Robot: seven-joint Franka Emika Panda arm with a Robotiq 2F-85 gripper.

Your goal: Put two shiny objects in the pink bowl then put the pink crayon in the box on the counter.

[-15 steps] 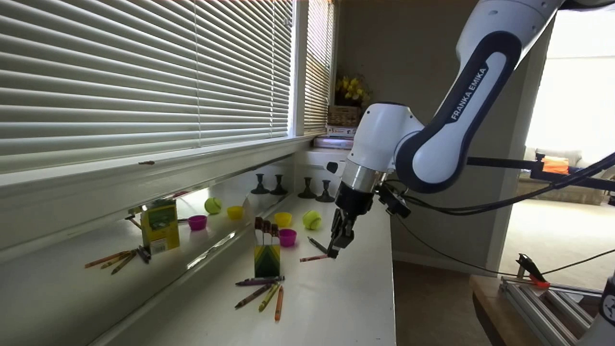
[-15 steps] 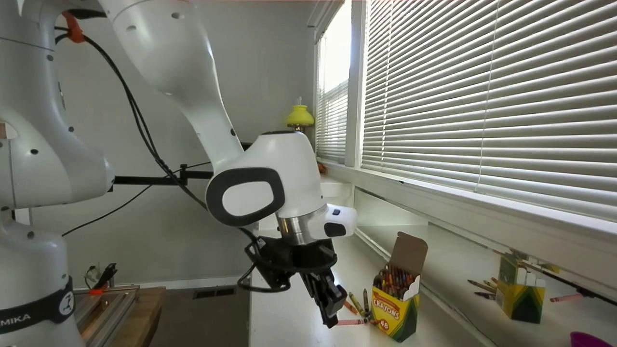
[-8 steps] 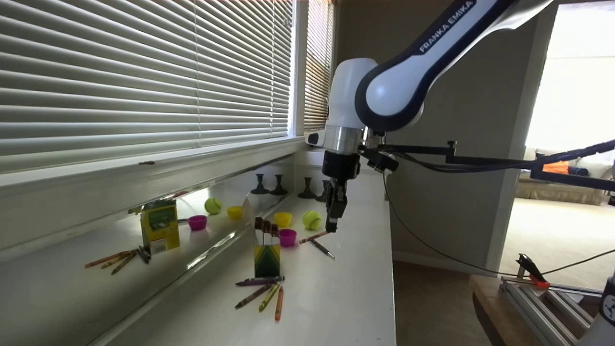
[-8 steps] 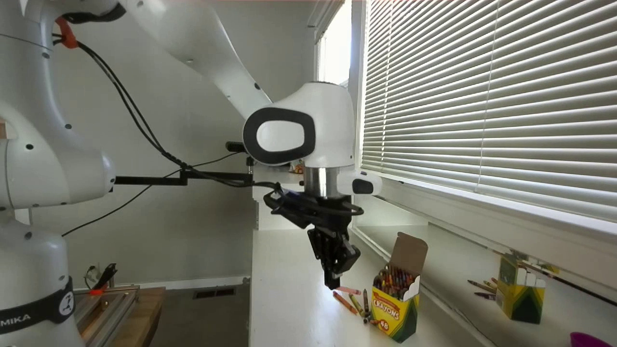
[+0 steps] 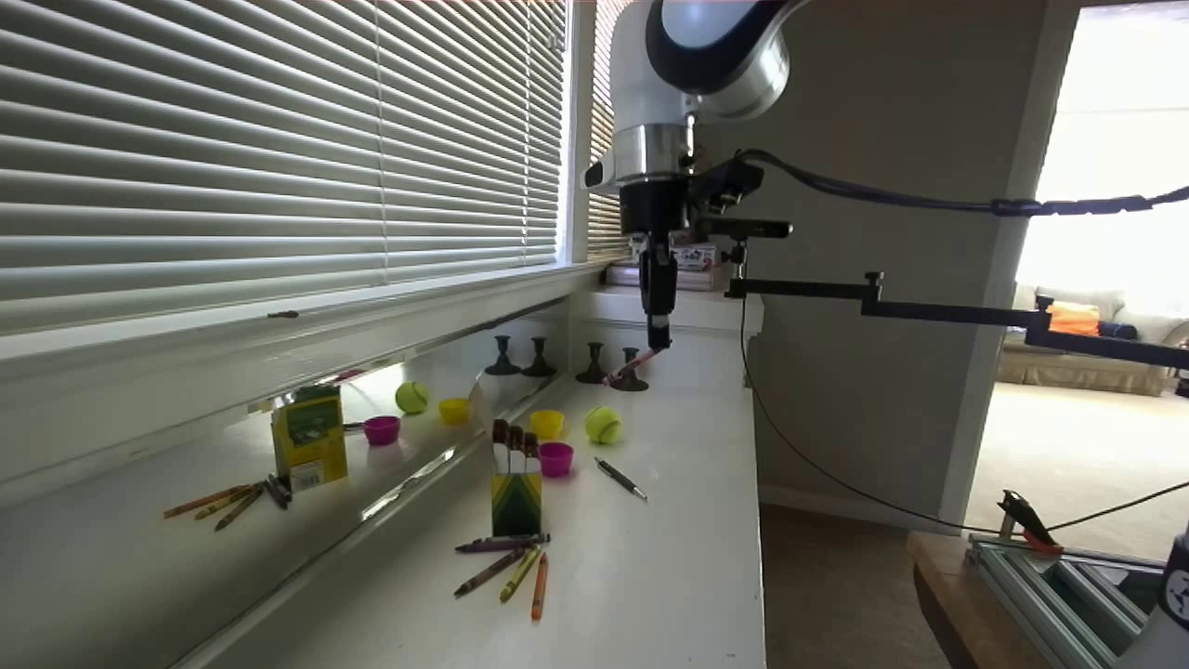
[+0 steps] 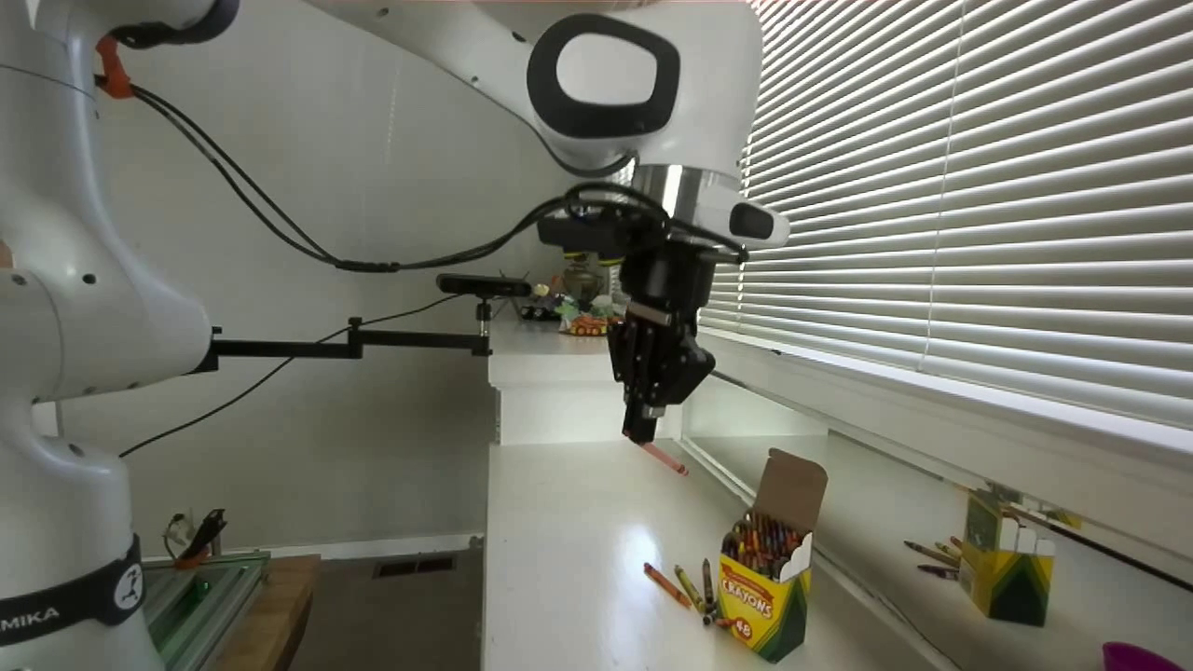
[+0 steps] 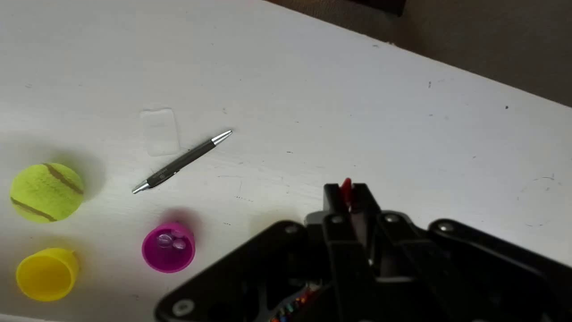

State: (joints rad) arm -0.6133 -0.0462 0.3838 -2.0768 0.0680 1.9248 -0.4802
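My gripper (image 5: 659,340) is shut on the pink crayon (image 5: 630,370), held tilted well above the counter; both also show in the other exterior picture, gripper (image 6: 639,431) and crayon (image 6: 665,458). In the wrist view the crayon's red-pink tip (image 7: 346,187) pokes out between the fingertips. The box (image 6: 762,604) is a yellow-green crayon carton, upright with its lid open and full of crayons; it also stands in an exterior view (image 5: 516,504). The gripper mostly hides it in the wrist view. The pink bowl (image 7: 167,264) holds small clear shiny pieces (image 7: 165,240).
Several loose crayons (image 5: 520,571) lie beside the box. A pen (image 7: 187,160), a clear flat piece (image 7: 160,132), a tennis ball (image 7: 47,192) and a yellow cup (image 7: 47,275) are on the counter. Dark candlesticks (image 5: 594,364) stand farther back. A mirrored panel (image 5: 409,483) runs along the window side.
The gripper has risen from near the counter with the pink crayon in it. The crayon has left the counter beside the pen. The box and bowl have not moved.
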